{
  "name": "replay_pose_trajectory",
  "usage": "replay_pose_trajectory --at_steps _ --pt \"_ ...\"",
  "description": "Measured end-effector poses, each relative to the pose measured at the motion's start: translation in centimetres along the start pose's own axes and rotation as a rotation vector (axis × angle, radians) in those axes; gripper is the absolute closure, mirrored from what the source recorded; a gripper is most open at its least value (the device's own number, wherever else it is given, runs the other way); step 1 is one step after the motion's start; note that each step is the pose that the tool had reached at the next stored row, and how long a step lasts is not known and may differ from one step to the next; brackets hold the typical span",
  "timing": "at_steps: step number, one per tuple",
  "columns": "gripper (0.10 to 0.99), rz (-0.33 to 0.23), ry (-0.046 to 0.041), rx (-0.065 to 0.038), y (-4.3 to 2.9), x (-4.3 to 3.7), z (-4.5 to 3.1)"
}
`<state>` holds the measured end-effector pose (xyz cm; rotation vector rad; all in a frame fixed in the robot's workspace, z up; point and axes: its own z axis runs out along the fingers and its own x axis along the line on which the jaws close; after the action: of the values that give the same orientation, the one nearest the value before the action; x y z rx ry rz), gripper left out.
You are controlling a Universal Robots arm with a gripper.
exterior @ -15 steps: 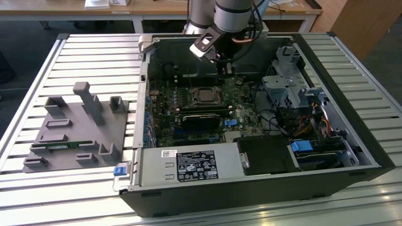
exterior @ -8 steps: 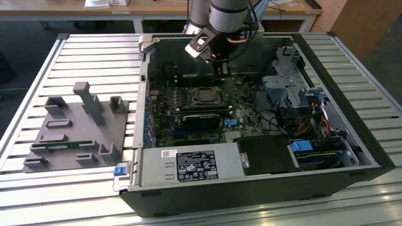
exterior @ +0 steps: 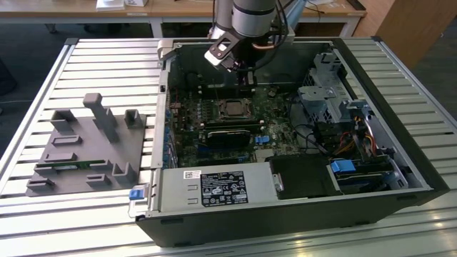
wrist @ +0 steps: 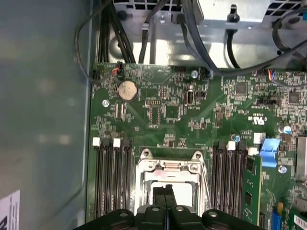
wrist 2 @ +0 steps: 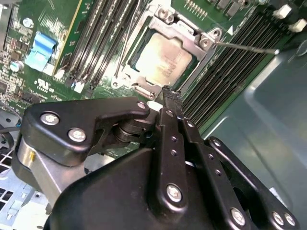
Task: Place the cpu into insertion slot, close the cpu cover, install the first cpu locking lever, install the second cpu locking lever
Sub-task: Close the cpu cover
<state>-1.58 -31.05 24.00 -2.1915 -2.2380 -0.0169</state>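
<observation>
The cpu, a flat silvery square, lies in the insertion slot on the green motherboard. The cpu cover, a silver metal frame, lies flat around it. One thin wire locking lever sticks out from the socket's corner over the memory slots. A second wire lever runs along the opposite side. My gripper is shut with nothing between its fingers, its tip just above the socket's edge by the cover's tab. In the first wrist view my gripper hangs over the cover's window. In the exterior view my gripper reaches into the case.
Black memory slots flank the socket on both sides. A blue clip, a coin cell and black cables lie nearby. On the exterior view's left is a grey fixture tray. The power supply sits at the case front.
</observation>
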Motion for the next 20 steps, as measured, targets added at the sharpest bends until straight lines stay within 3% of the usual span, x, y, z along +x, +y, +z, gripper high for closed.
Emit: replay_pose_trajectory --at_steps 20 --pt "0.969 0.000 0.0000 0.000 -2.56 0.05 0.05"
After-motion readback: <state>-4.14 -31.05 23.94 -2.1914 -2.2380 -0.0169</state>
